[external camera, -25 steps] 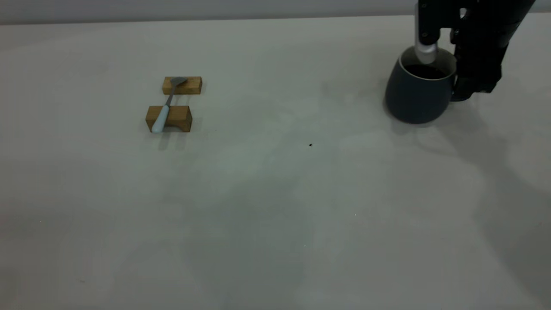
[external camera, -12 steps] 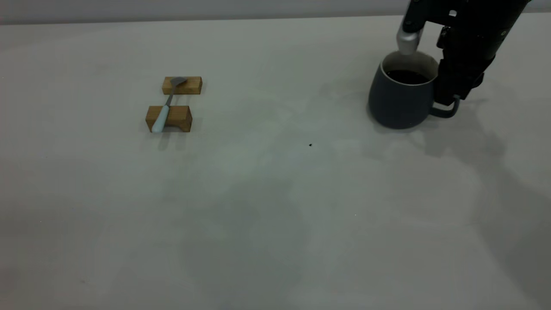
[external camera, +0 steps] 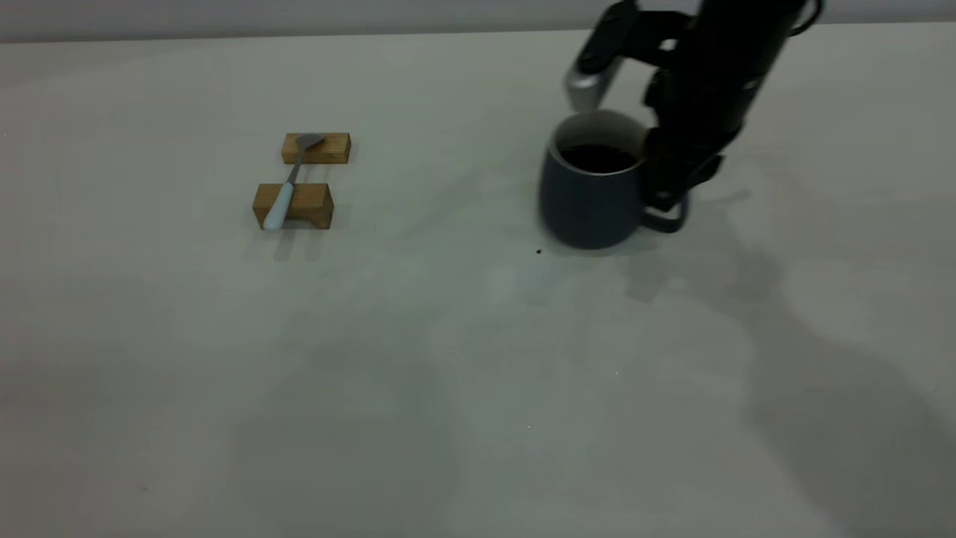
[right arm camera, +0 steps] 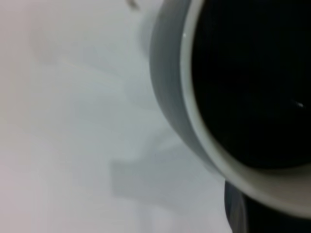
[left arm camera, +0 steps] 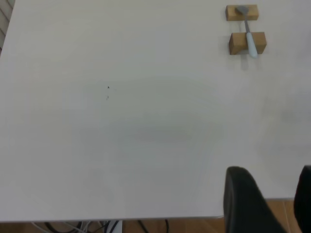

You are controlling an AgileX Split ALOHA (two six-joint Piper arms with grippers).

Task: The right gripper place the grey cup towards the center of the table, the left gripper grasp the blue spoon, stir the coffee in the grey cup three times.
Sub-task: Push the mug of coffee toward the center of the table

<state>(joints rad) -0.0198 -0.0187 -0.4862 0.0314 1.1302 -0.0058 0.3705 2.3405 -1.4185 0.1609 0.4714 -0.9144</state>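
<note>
The grey cup [external camera: 590, 196], a rounded slate-grey ceramic mug with a white inner wall and rim, stands upright on the pale off-white matte table [external camera: 478, 359], a little toward three o'clock from the table's middle and toward the far edge in the exterior view. Its loop handle juts from the three o'clock side. The coffee [external camera: 598, 158], a dark, near-black liquid, sits somewhat below the rim; in the right wrist view it fills the mouth of the cup [right arm camera: 170, 97] as a black round surface [right arm camera: 248, 82].

The right gripper [external camera: 667, 183], a black arm end with dark fingers and a silver-grey block, comes down over the cup's three o'clock side with its fingers clamped at the handle's upper part, so it has hold of the cup there. The silver-grey block hangs just above the far rim.

A tiny dark speck [external camera: 538, 252] lies on the table just beside the cup's base at about seven o'clock.

Well apart, toward nine o'clock, two small wooden blocks [external camera: 293, 205] lie one behind the other. The blue spoon [external camera: 285, 190], slim with a pale light-blue handle and grey metal neck and bowl, bridges them: handle on the near block, bowl on the far block.

The left gripper [left arm camera: 266, 201], seen only in the left wrist view as two black finger ends with a gap between them, hangs near the table's edge, far from the spoon [left arm camera: 249, 36], holding nothing.
</note>
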